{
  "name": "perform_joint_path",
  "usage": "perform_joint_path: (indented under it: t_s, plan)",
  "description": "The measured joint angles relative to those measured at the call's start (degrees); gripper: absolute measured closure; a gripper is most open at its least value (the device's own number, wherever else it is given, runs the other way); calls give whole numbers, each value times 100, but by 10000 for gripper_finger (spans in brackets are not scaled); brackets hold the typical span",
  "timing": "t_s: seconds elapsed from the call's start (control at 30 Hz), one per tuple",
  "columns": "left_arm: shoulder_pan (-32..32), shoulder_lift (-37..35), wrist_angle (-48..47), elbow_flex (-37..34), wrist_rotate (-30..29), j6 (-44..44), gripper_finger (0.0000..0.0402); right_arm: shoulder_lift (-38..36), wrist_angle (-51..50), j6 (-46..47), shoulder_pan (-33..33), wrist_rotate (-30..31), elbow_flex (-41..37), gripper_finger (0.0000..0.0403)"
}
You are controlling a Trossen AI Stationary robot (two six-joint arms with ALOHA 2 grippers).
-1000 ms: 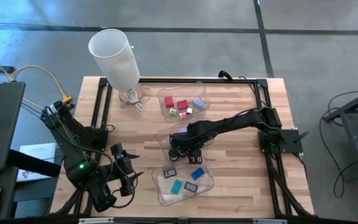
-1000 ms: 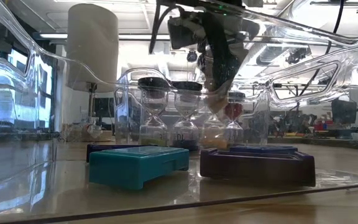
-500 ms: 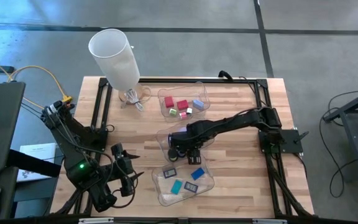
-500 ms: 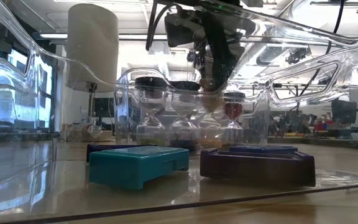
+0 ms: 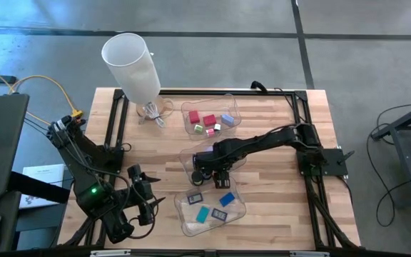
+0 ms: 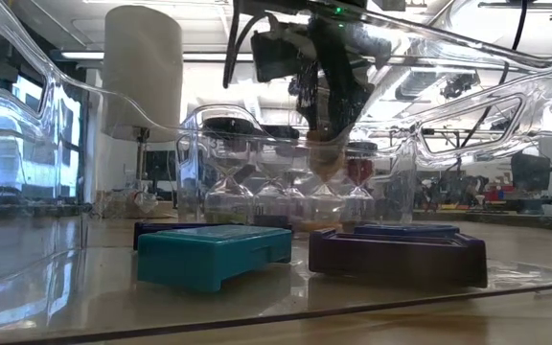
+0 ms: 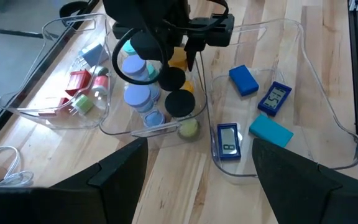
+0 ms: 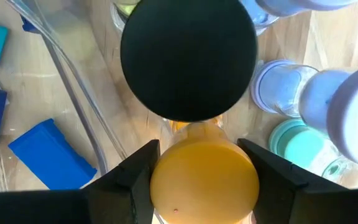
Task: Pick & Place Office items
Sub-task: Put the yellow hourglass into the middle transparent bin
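A: High view: right pincer (image 5: pixel 207 173) sits over the middle clear tray (image 5: pixel 188 158) at frame centre, its contents masked by the arm. Left pincer (image 5: pixel 145 194) waits at lower left of the counter (image 5: pixel 277 193), fingers apart, holding nothing.

B: Right wrist view fills that gap. The fingers (image 8: pixel 129 171) flank an orange cylinder (image 8: pixel 204 174) at bottom centre, pressed to both its sides, so clamped on it. A black cylinder (image 8: pixel 188 57) stands just above it in frame; lilac cylinders (image 8: pixel 277 87) and a teal cylinder (image 8: pixel 297 144) at right.

A: Left wrist view confirms the contents of the middle tray (image 7: pixel 114 127): lilac caps (image 7: pixel 137 96), black caps (image 7: pixel 180 102), an orange piece (image 7: pixel 178 59) under the right pincer (image 7: pixel 188 53), and one yellowish-green cap (image 7: pixel 189 129) at the tray's near wall.

B: Other containers?

A: Upper tray (image 5: pixel 191 128): red blocks (image 5: pixel 209 120), a pink piece (image 5: pixel 210 132), a blue block (image 5: pixel 227 119). Lower tray (image 5: pixel 237 210): teal rectangle (image 5: pixel 203 213), blue rectangle (image 5: pixel 227 199), dark rectangles (image 5: pixel 220 213) with pale screens.

B: Low view: teal rectangle (image 6: pixel 214 254) and a dark one (image 6: pixel 396 257) in the foreground, hourglass-shaped pieces (image 6: pixel 276 182) behind the clear wall. Whether the orange cylinder is clear of the tray floor, I cannot tell.

A: White lamp shade (image 5: pixel 133 68) stands at upper left; its base is hard to make out.
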Motion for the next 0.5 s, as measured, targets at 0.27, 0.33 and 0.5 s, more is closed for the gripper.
perform_joint_path:
  t_s: [0.27, 0.33, 0.5]
  plan:
    - [0, 0, 13, 0, 2, 46, 120, 45, -49, 2, -7, -79, -24, 184]
    - [0, 0, 14, 0, 2, 47, 120, 46, -58, 4, -6, -93, -26, 172]
    - [0, 0, 13, 0, 3, 47, 120, 46, -59, 4, -7, -144, -26, 156]
